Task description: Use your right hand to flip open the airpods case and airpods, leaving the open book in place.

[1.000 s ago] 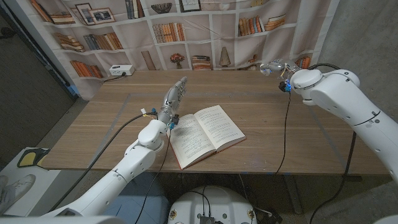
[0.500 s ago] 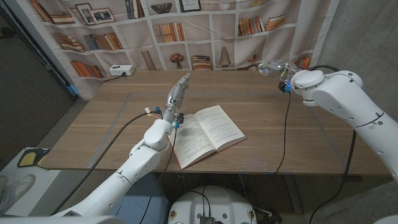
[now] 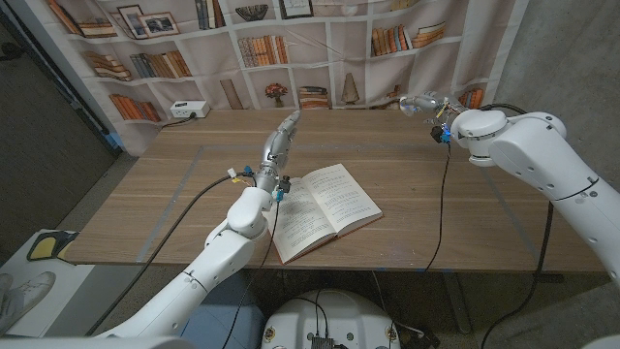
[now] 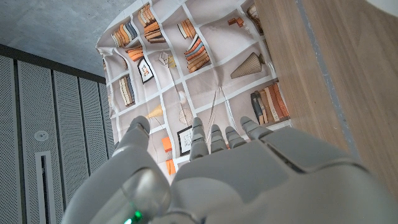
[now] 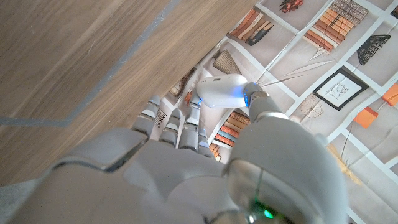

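Note:
An open book (image 3: 325, 208) lies on the wooden table (image 3: 465, 204) near its front middle. My right hand (image 3: 423, 102) hangs in the air over the table's far right edge. It pinches a small white rounded airpods case (image 5: 219, 91) between thumb and curled fingers (image 5: 177, 127); whether the lid is up I cannot tell. My left hand (image 3: 280, 141) is raised just left of the book, its straight fingers (image 4: 211, 137) apart and holding nothing.
A white power strip (image 3: 187, 109) sits at the table's back left edge. A printed bookshelf backdrop (image 3: 291, 48) hangs behind the table. Black cables (image 3: 441, 213) run from both arms over the tabletop.
My left arm has pushed forward and its hand has risen a little beside the book. The right hand has drifted slightly left with the case. The book has stayed put.

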Controlling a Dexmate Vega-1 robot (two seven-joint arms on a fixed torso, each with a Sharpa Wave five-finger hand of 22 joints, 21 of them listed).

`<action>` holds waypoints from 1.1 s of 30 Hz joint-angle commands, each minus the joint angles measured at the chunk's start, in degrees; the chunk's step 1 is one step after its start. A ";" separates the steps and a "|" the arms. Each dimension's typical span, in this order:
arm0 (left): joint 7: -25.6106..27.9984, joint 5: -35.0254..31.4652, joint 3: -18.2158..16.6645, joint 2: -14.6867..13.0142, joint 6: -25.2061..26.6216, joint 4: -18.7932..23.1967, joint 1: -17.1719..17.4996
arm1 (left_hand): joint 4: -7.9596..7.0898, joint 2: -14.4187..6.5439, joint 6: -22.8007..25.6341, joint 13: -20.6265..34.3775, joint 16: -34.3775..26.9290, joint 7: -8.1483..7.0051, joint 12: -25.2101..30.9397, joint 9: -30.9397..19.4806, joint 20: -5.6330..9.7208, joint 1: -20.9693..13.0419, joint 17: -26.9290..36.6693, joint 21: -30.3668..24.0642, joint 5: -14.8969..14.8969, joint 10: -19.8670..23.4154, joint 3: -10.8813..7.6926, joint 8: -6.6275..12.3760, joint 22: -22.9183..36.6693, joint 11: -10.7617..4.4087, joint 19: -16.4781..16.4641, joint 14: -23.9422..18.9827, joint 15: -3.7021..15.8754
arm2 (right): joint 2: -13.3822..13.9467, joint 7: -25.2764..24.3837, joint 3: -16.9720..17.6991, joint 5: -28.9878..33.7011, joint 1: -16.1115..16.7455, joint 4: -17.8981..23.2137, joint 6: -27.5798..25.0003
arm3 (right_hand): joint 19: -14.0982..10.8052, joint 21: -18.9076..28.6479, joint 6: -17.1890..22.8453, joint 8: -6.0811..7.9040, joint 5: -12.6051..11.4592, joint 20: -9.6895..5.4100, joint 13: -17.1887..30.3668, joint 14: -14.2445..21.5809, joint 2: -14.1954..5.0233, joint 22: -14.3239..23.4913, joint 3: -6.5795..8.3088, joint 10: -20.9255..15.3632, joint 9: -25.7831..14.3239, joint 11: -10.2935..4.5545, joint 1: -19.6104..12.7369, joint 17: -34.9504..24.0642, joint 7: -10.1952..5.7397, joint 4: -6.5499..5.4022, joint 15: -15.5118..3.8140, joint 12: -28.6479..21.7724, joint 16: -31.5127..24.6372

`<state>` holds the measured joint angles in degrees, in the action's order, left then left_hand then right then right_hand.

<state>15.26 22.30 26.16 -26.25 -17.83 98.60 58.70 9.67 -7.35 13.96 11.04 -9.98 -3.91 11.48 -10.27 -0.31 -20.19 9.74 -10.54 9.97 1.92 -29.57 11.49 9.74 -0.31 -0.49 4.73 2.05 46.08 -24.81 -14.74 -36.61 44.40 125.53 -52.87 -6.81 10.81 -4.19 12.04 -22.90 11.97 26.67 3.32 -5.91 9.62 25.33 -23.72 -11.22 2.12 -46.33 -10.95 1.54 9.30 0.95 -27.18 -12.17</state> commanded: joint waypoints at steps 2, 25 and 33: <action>1.06 -3.54 1.44 1.97 -1.33 -0.96 -0.60 | 0.82 -0.20 4.86 0.19 -0.32 -1.44 0.63 -0.14 -0.73 -4.23 0.09 -0.31 0.32 0.72 -1.77 1.30 0.05 -0.39 -0.44 -0.02 0.56 | -1.44 -4.75 0.95 -4.05 1.58 1.22 2.78 | -0.36 -0.02 0.27 -0.25 -0.40 0.27 0.11 0.37 -0.56 0.11 -0.46 -3.21 -0.03 -2.95 -0.02 -0.14 -0.20 -0.05 0.11 -0.42 0.03; 12.51 -9.89 4.91 9.93 3.84 -1.08 -0.52 | 1.27 4.66 6.04 0.26 -0.38 -3.15 0.62 -0.39 -1.24 -14.26 0.14 -0.37 0.61 -0.38 -2.27 0.64 -0.06 -1.33 -2.46 -0.30 0.58 | -1.83 -6.87 -0.86 -5.84 2.07 0.29 5.58 | -0.51 -0.03 0.61 -0.31 -0.78 0.31 0.21 0.34 -0.53 0.12 -0.85 -2.96 -0.01 -3.00 -0.17 -0.19 -0.42 -0.21 -0.03 -0.47 0.11; 17.14 -15.06 6.35 11.38 6.00 -1.34 -1.02 | 1.17 5.68 5.72 0.28 -0.37 -3.17 0.60 -0.43 -1.06 -15.36 0.16 -0.34 0.69 -0.62 -1.91 0.52 -0.05 -1.38 -2.57 -0.26 0.70 | -2.23 -7.20 -1.90 -5.94 1.59 -0.36 6.06 | -0.56 -0.03 0.96 -0.24 -0.89 0.30 0.25 0.47 -0.53 0.13 -0.96 -3.08 -0.01 -3.12 -0.22 -0.20 -0.38 -0.23 -0.21 -0.58 0.07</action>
<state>26.35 12.50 30.66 -17.85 -14.38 97.92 58.13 10.81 -1.91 19.94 11.04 -9.98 -7.07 11.87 -10.55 -1.33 -34.63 9.73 -10.54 10.42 1.73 -31.68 12.20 9.60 -1.55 -2.57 4.19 2.57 44.18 -31.64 -15.10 -42.37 46.57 126.13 -47.83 -6.81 10.81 -3.57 12.05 -23.55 11.97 26.70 3.31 -5.89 9.62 24.56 -23.73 -11.22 2.11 -46.47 -11.08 1.34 9.16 0.95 -27.40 -12.17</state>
